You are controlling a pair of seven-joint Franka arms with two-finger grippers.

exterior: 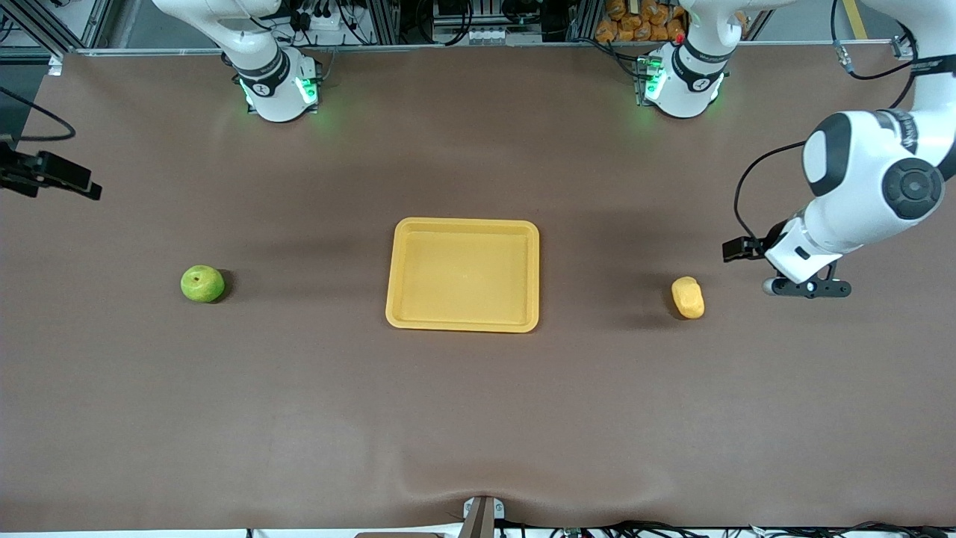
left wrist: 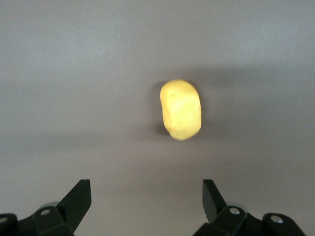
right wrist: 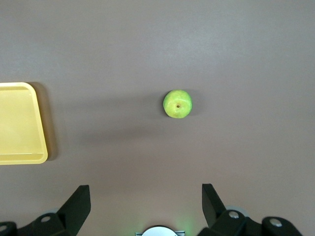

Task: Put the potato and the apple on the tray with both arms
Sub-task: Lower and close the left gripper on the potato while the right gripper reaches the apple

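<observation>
Nearest the front camera among the table items, the potato (exterior: 688, 297) lies on the brown table (exterior: 478, 418) toward the left arm's end, on its side, well apart from the tray (exterior: 463, 322). The yellow-orange tray sits mid-table, empty, between the two items. The green apple (exterior: 202, 284) rests toward the right arm's end, stem dimple up, also well apart from the tray. The left gripper (exterior: 806, 288) hangs well above bare table just beside the potato, on the side away from the tray; in the left wrist view its fingers (left wrist: 78, 199) are spread wide with nothing between them, and the potato (left wrist: 180, 109) sits ahead of them, untouched. The right gripper (right wrist: 146, 201) is out of the front view except for a black part at the frame edge; from its wrist view it is high over the table, jaws wide and empty, with the apple (right wrist: 177, 103) and a tray corner (right wrist: 37, 156) in sight below. Step in hand looks like the approach phase, with nothing grasped or placed yet. The next move likely calls for each arm to centre over its item and descend, the left straddling the potato across its narrow width and the right coming down much more to bracket the round apple, then close, lift and carry to the tray.
</observation>
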